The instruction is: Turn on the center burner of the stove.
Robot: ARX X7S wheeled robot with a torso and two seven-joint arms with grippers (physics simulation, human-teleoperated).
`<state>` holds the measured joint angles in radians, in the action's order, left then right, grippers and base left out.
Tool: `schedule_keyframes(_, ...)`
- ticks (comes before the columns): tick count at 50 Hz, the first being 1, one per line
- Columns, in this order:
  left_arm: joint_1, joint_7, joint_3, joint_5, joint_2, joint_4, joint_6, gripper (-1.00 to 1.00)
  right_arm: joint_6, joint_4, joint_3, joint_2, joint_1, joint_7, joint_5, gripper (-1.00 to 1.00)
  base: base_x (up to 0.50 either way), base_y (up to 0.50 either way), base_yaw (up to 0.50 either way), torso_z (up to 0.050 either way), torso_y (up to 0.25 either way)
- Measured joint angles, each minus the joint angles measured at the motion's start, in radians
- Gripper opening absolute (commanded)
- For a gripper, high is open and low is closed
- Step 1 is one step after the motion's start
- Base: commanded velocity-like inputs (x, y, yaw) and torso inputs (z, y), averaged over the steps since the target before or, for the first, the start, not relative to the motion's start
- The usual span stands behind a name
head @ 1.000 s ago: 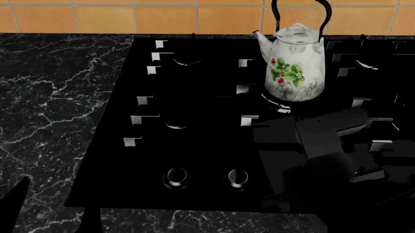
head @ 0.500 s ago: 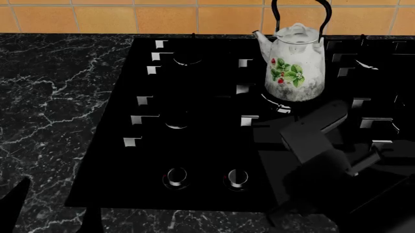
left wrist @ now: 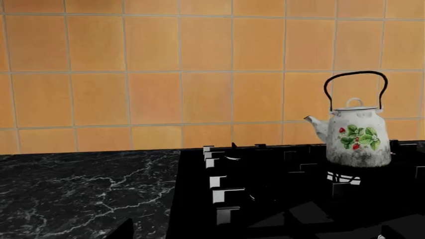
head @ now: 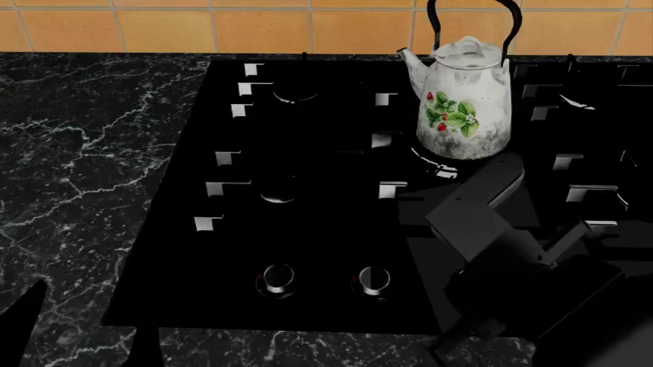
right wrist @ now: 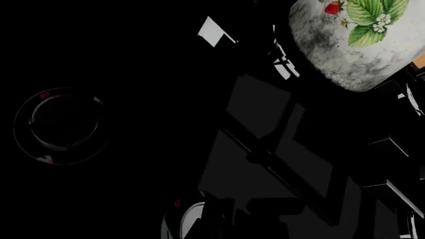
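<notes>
Over the last second, a swing of the right tool leftward and up across the stove: earlier level and nearer the right-hand grate, now tilted on a diagonal, with its upper end just short of the strawberry-painted kettle but apart from it. Too dark against the black glass to read the jaws, so cannot tell how far open, nor whether anything is held; probably nothing. Sits over the front strip of the cooktop, to the right of the two silver knobs that show in the head view, and hides whatever knobs come next in the row. In the right wrist view, one knob ring in plain sight and part of another at the frame edge, next to dark shapes that may be the fingers. Looks like lining up on the middle knob rather than turning it yet; no contact visible. No flame at the center burner, which lies directly beneath the kettle, only its striped silvery rim arc peeking out in front. Nothing changed on the left: left tool low over the black marble desk, right at the stove's front-left corner, its opening impossible to tell. Worth guarding against a brush on the kettle.
</notes>
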<state>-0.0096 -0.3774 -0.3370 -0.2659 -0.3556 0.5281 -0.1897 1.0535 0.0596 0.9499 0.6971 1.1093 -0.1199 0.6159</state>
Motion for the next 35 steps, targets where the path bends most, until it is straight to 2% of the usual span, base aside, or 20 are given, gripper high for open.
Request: schedule_keyframes(35, -0.003, 0.007, -0.011, -0.015, -0.009, -0.004, 0.016, 1.0, -0.041, 0.015, 0.088, 0.012, 0.047, -0.112, -0.074, -1.0, 0.0, 0.0, 0.0, 0.0, 0.0)
